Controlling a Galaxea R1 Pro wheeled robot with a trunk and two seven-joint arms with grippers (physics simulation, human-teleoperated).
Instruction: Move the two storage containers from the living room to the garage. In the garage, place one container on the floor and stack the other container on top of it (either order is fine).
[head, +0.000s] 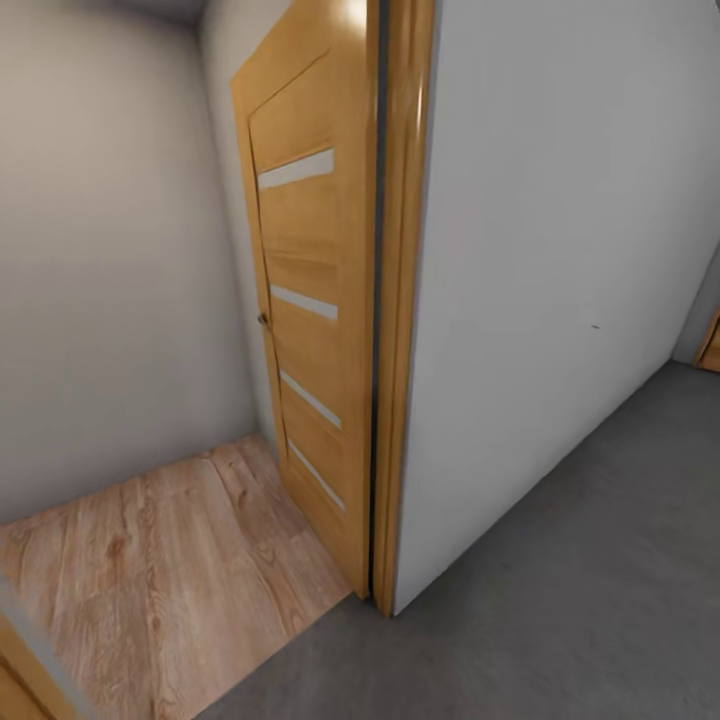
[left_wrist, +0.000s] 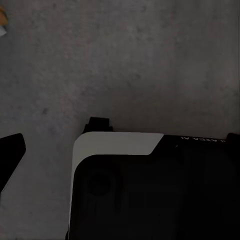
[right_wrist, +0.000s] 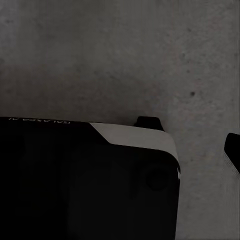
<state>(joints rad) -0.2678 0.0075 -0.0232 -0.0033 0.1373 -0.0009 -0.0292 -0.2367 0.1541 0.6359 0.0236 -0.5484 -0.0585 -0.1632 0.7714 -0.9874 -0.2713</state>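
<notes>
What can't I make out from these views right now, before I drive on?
- Room behind the open wooden door: hidden in the head view by the door and the white wall.
- Second door: cut off by the head view's right edge.
- Gripper states: both wrist views look down at grey concrete floor past the robot's dark base; fingers cut off at the edges.

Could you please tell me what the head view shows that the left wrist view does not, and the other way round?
The head view alone shows a wooden door standing open, its door frame, a grey-white wall and a light wood-plank floor beyond the doorway. The left wrist view alone shows the robot's own black and white base from above, with a dark finger of the left gripper at the picture's edge. Both show the dark grey concrete floor.
</notes>
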